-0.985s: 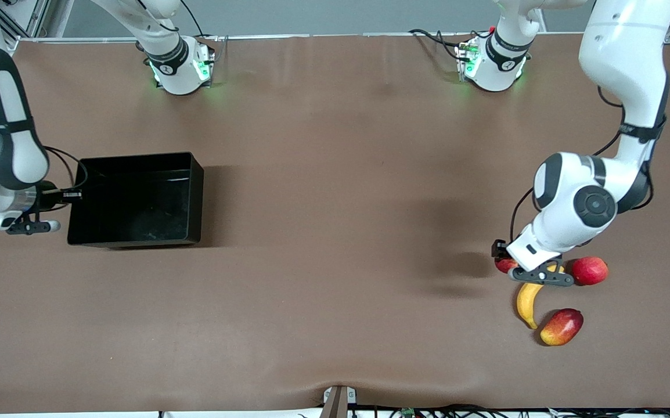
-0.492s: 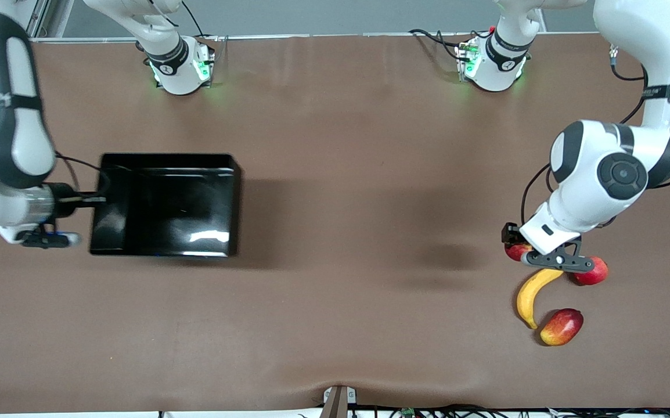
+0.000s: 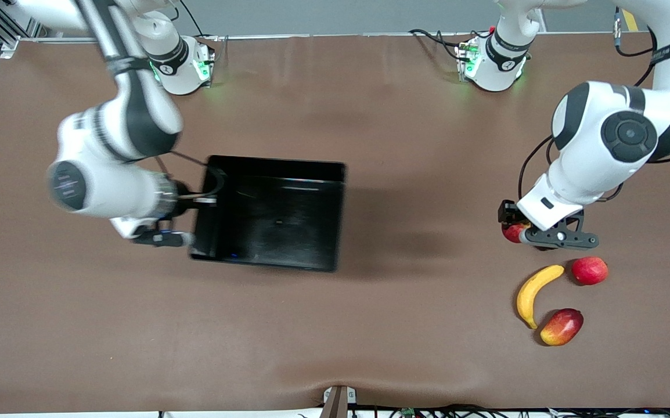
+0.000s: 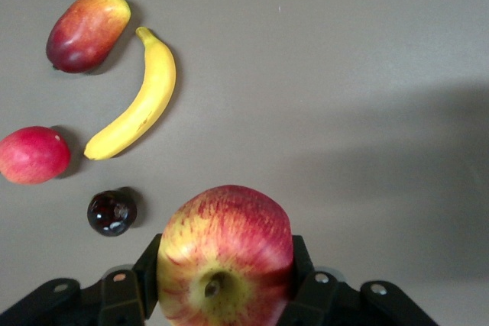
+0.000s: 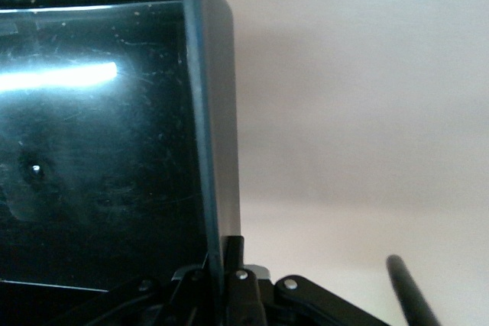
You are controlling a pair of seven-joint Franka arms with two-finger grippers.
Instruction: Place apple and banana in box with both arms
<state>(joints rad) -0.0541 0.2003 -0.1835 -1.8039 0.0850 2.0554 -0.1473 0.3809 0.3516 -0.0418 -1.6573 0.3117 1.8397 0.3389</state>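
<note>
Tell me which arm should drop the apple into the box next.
Left. The left gripper already clamps the apple, lifted over the table near the banana. The right gripper is busy gripping the box wall.

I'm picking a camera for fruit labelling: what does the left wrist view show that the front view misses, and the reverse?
Left wrist only: a small dark round fruit on the table.
Front only: the black plastic box, held at its wall by the right gripper.
Both: the red-and-yellow apple in the left gripper, the curved yellow banana, oval red-yellow mango and plain pinkish-red round fruit.
</note>
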